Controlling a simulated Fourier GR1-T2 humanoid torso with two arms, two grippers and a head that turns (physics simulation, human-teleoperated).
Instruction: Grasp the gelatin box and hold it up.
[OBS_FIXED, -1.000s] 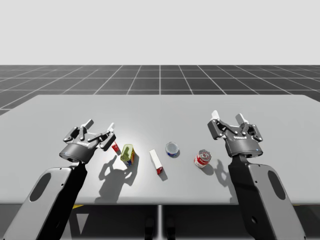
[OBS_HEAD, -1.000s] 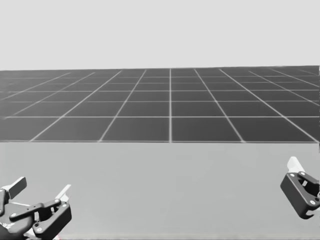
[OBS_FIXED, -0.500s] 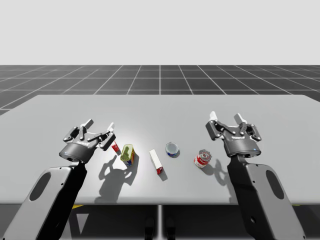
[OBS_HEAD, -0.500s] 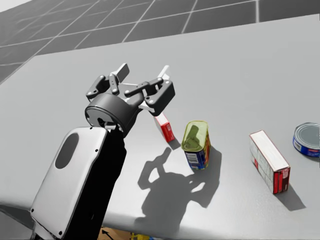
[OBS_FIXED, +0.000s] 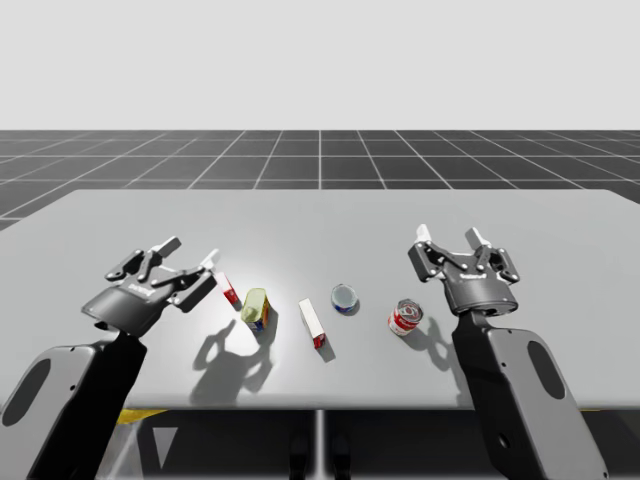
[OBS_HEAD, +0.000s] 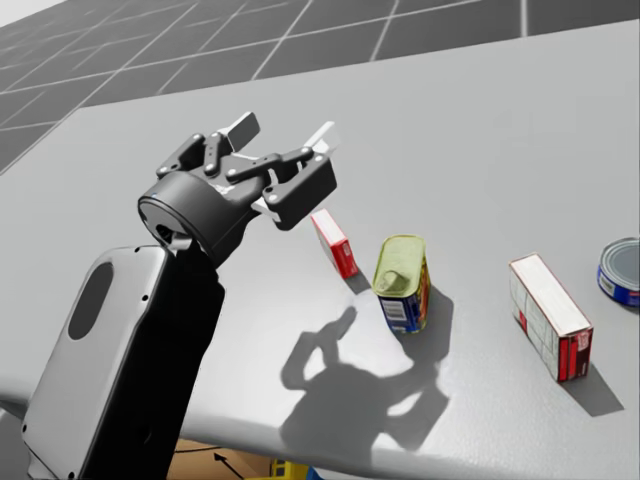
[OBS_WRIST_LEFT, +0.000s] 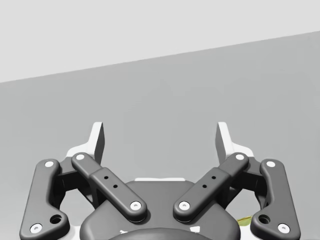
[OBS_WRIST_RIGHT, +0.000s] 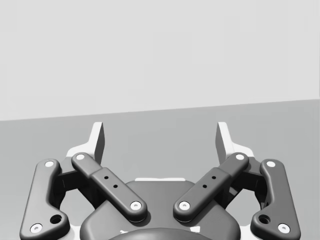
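While my left gripper (OBS_FIXED: 191, 252) hangs over the near left part of the table (OBS_FIXED: 320, 215), its two fingers are spread wide with nothing between them; the left wrist view shows bare grey tabletop ahead of the left gripper (OBS_WRIST_LEFT: 160, 137). The small red box (OBS_FIXED: 229, 291) stands on the table just beside and below the finger nearer the middle of the table, outside the gap. In the head view the small red box (OBS_HEAD: 334, 243) sits right under the knuckle of that finger on my left gripper (OBS_HEAD: 283, 130), and I cannot tell whether they touch. Just past the box, away from my fingers, stands a yellow-green can (OBS_HEAD: 402, 282), then a longer white and red box (OBS_HEAD: 548, 315) on its long narrow edge, then a blue can (OBS_HEAD: 622, 270). In the high view a red and white can (OBS_FIXED: 405, 317) stands upright, just below and beside the fingers of my right gripper (OBS_FIXED: 450, 236). Those fingers are spread wide too, and in the right wrist view my right gripper (OBS_WRIST_RIGHT: 160, 137) has nothing between them.
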